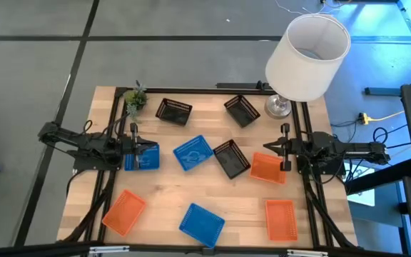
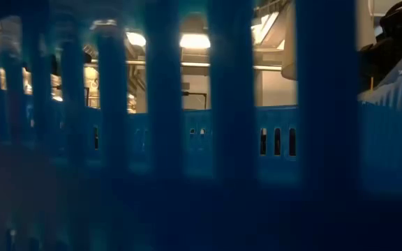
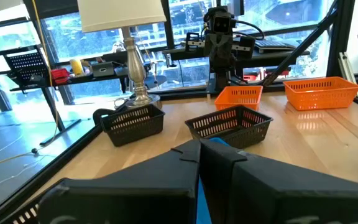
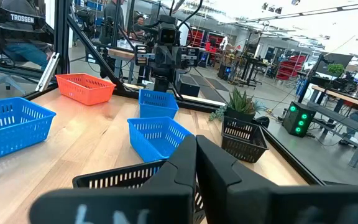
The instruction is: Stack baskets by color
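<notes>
Nine small baskets lay spread out on the wooden counter (image 1: 163, 207), none stacked. The left gripper (image 1: 135, 154) sat at the left side, right over a blue basket (image 1: 148, 157), with its fingers closed together and holding nothing. The right gripper (image 1: 284, 148) sat at the right side beside an orange basket (image 1: 266, 168), also closed and holding nothing. Black baskets (image 1: 173, 111) lay near the back and middle. A white lampshade (image 1: 307, 57) stood at the back right corner.
</notes>
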